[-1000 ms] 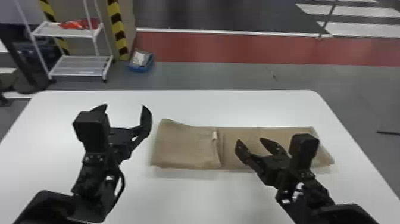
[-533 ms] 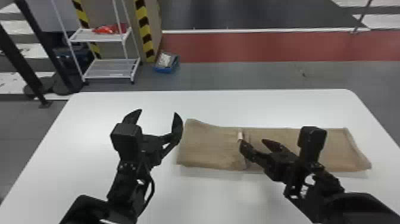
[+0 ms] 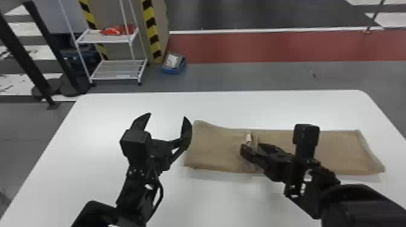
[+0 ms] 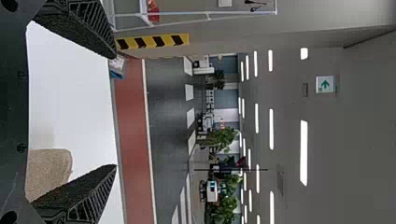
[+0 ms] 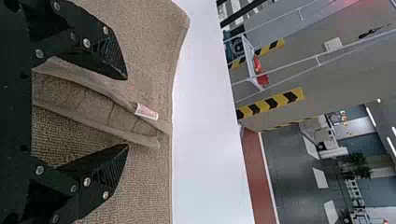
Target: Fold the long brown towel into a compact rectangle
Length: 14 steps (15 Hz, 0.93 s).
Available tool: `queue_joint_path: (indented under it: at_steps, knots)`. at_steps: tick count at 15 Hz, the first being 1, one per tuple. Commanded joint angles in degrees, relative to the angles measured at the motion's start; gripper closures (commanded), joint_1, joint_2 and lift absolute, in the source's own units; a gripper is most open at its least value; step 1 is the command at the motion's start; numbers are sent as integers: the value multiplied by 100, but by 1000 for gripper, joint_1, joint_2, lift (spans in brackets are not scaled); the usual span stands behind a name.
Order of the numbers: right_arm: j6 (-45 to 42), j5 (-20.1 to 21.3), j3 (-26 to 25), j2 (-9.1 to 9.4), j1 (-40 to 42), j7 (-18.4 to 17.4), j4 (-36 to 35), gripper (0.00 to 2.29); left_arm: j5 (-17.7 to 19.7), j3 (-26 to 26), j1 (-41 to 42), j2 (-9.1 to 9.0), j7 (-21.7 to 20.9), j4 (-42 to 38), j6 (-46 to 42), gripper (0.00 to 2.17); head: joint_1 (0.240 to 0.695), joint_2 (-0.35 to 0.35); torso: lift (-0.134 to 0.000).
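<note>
If twelve o'clock is straight ahead of the robot, the right tool (image 3: 251,146) is at one o'clock, over the middle part of the brown towel (image 3: 217,148). Its fingers are wide, and between them, in the right wrist view, two hems (image 5: 100,122) of the cloth run along close together, one with a small white label (image 5: 146,112). If these fingers touch the cloth, I cannot tell. The towel lies long and flat on the white bench (image 3: 99,181), from twelve o'clock to a little past two, and its far corner at the twelve o'clock end rises to a soft point. Near this end, between eleven and twelve, is the left tool (image 3: 166,116), also wide, with nothing held between its fingers. Beyond the bench, at eleven o'clock, a white rack (image 3: 114,79) stands on the grey floor, and a red item (image 3: 114,30) lies on its upper shelf. A little behind, just left of twelve, is a blue bin (image 3: 172,71) with pale things inside, beside a post with yellow and black stripes (image 3: 152,36). Farther, a red floor band (image 3: 272,48) goes from twelve toward one, and behind it the floor is dark.
</note>
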Motion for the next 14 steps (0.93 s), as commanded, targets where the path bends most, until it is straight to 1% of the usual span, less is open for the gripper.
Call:
queue_joint_path:
  at_steps: [1, 2, 3, 7, 8, 9, 12, 14]
  knots:
    - [23, 13, 10, 38, -22, 2, 2, 532, -5, 5, 21, 1, 1, 7, -18, 39, 695, 69, -117]
    - [110, 4, 19, 38, -48, 2, 2, 664, -5, 5, 30, 1, 1, 7, -18, 39, 695, 74, -117]
    - [198, 4, 19, 38, -57, 2, 2, 680, -5, 5, 39, 1, 1, 7, -54, 39, 695, 75, -117]
    - [339, -22, 1, 38, -48, 2, -34, 680, -14, -3, 48, 1, 1, 24, -71, 39, 695, 78, -117]
    - [392, -31, 1, 38, -4, -60, -86, 680, -14, -3, 39, 1, 1, 50, -71, 39, 695, 78, -117]
    - [392, 21, 10, 38, 40, -201, -209, 680, -14, -3, 39, 1, 1, 68, -71, 39, 695, 78, -117]
    - [357, 39, -7, 38, 101, -385, -359, 677, -14, -3, 39, 1, 1, 86, -71, 39, 695, 71, -117]
    - [392, 83, -43, 29, 75, -394, -394, 677, -14, -3, 48, 1, 1, 94, -71, 39, 695, 68, -117]
